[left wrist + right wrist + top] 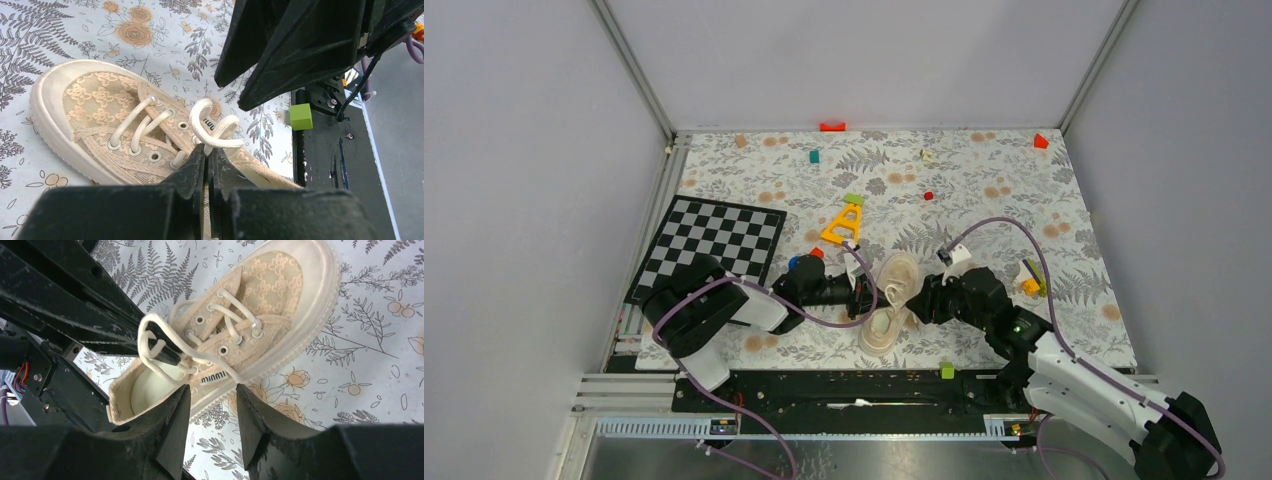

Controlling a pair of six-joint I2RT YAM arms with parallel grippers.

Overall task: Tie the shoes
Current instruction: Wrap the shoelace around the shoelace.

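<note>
The cream-beige sneaker (886, 305) lies on the floral mat between both grippers, toe pointing away from the arm bases. My left gripper (206, 150) is shut on a loop of the pale lace (216, 134) above the shoe's (95, 110) upper eyelets. In the top view it (865, 296) reaches in from the shoe's left. My right gripper (212, 389) is open and empty, hovering beside the shoe's (272, 285) labelled side, near the held lace loop (141, 340). In the top view the right gripper (918, 306) is close to the shoe's right side.
A checkerboard (709, 240) lies at the left. A yellow A-shaped piece (844, 224) and small coloured blocks are scattered behind the shoe. A green cube (946, 371) sits on the black rail at the near edge, and also shows in the left wrist view (300, 116).
</note>
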